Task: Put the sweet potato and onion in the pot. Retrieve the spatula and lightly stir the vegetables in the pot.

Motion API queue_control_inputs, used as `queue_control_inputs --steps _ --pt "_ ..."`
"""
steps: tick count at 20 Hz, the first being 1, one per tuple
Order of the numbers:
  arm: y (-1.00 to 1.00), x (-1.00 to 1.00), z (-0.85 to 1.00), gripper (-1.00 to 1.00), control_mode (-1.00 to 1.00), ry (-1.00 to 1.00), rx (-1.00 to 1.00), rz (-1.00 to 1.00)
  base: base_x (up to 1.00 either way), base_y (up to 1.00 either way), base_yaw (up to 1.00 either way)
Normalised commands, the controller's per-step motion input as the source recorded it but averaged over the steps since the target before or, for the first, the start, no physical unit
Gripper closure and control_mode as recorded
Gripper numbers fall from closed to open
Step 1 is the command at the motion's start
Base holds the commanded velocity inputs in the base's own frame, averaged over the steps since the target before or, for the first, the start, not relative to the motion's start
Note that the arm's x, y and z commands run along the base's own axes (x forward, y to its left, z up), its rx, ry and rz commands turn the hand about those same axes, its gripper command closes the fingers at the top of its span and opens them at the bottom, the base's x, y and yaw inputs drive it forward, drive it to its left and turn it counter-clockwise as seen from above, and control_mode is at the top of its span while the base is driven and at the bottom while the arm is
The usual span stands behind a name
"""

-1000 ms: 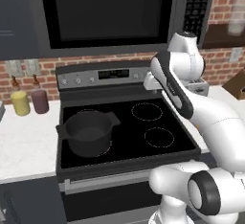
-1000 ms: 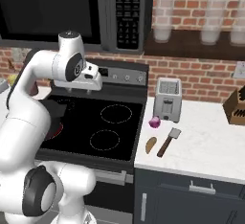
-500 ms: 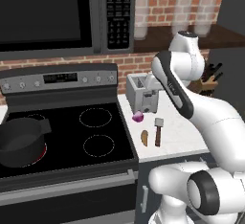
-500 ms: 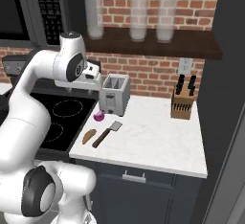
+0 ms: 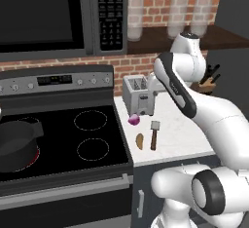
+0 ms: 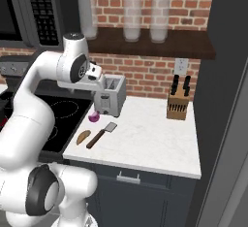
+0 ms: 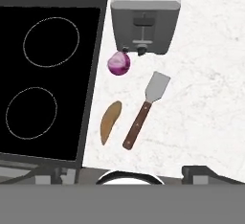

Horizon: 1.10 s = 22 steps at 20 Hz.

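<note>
Sweet potato (image 7: 110,122) lies lower centre of the hand view on the white surface (image 7: 201,98), just beside the stove edge. It's small, firm, tapered, and likely rolls, so pinch it across the short middle width, not the ends. Onion (image 7: 118,63) sits above it, touching or nearly touching the toaster (image 7: 145,12); it's round and slick-skinned, so grip it at the widest girth. Spatula (image 7: 145,110) lies right of the tuber; it's stiff and light, so take it by the brown handle. Pot (image 5: 17,142) is at the left edge of the left base view, on the stove, well apart from both. You can see the pincer's tips at the bottom corners of the hand view, far apart: it's spread.
</note>
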Motion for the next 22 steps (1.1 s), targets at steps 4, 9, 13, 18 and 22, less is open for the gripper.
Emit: queue_control_inputs --steps 4,9,13,18,22 --pt "0.35 0.26 -0.62 -1.0 -1.0 -0.08 0.0 -0.1 0.0 0.0 0.0" --pt "0.31 0.2 -0.99 -1.0 -1.0 -0.12 0.04 -0.07 0.0 0.0 0.0" --pt "0.06 0.03 -0.89 -1.0 -1.0 -0.13 0.05 -0.09 0.0 0.0 0.0" --pt "0.0 0.32 -0.54 -1.0 -1.0 0.01 0.0 -0.13 0.0 0.0 0.0" --pt "0.0 0.47 -0.23 -1.0 -1.0 0.08 0.0 -0.1 0.0 0.0 0.0"
